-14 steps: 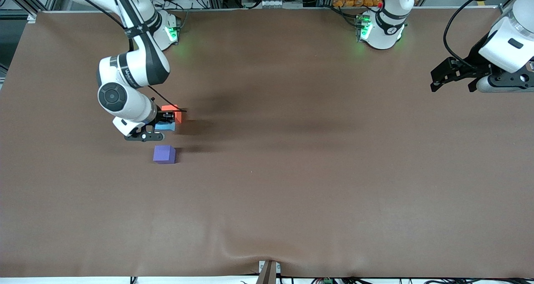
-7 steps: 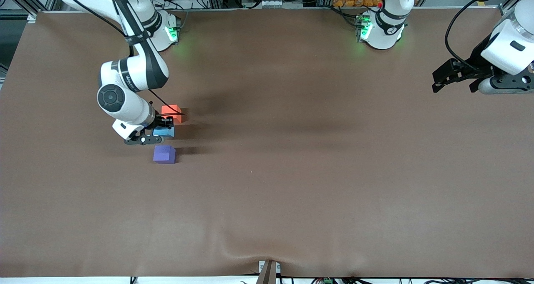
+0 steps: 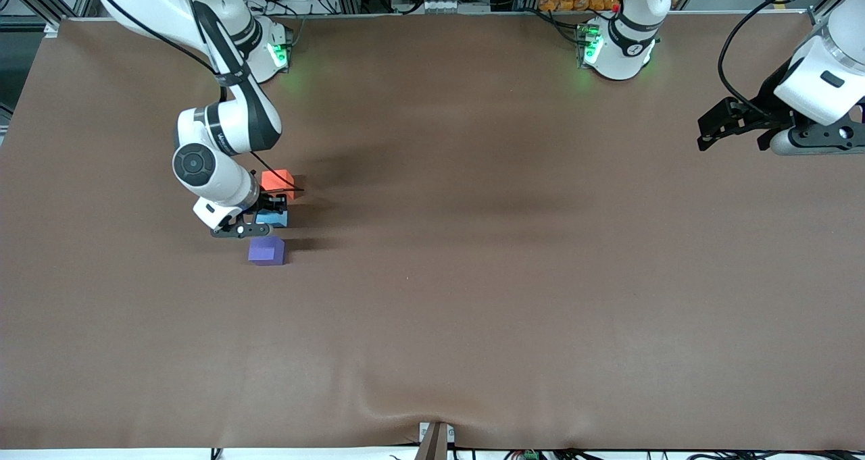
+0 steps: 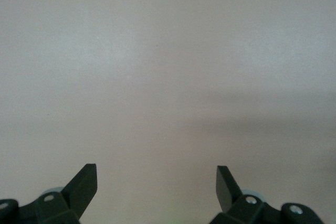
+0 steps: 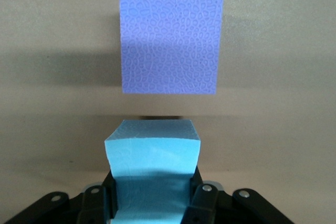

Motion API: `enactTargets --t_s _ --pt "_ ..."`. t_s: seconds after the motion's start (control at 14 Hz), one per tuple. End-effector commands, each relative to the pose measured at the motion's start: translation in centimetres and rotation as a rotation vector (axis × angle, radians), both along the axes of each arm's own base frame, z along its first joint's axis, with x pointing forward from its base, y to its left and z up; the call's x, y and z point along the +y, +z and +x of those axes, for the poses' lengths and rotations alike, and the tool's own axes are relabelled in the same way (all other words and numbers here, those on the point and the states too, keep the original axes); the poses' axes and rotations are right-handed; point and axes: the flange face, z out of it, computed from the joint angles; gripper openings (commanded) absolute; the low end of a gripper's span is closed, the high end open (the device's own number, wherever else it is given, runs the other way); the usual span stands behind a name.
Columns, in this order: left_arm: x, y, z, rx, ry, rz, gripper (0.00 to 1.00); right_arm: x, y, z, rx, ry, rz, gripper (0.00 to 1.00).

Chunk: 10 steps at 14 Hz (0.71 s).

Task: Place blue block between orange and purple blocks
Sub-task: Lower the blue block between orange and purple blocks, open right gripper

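— Right gripper (image 3: 269,217), low over the gap between orange block (image 3: 278,180) and purple block (image 3: 266,250), toward the right arm's end of the brown table (image 3: 473,298); fingers pinching the blue block (image 3: 272,218), squeezed in at its sides in the right wrist view (image 5: 153,174)

— And the left gripper (image 3: 733,123)?

— Waiting over the table's edge at the left arm's end, fingers spread wide (image 4: 84,184), nothing between them

— Blue block's place?

— Between the other two, purple block (image 5: 169,43) just ahead in the wrist view, a strip of bare table showing between; whether resting on the table or just above it, hard to tell

— Risks from here?

— Probably a drop from height, tumbling the cube out of line; or fingers opening wide and nudging the orange block close by; or a slanted retreat dragging the blue block off its spot
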Motion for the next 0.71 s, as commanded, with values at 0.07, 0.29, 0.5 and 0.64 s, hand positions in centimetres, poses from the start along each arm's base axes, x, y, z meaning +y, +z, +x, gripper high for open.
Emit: enactTargets --t_s 0.07,0.29,0.5,0.64 --pt "0.1 -0.1 -0.1 0.003 -0.006 -0.006 1.00 -0.2 -0.6 0.1 -0.029 0.011 0.015 1.00" --pt "0.1 -0.5 -0.2 0.011 -0.005 -0.005 1.00 -0.1 1.7 0.2 -0.025 0.011 0.021 1.00" --pt "0.1 -0.6 -0.1 0.014 -0.005 -0.005 1.00 -1.2 9.0 1.4 -0.024 -0.011 0.036 1.00" --pt "0.1 -0.8 -0.1 0.017 -0.007 -0.005 1.00 -3.2 14.9 2.7 -0.016 -0.022 0.047 1.00"
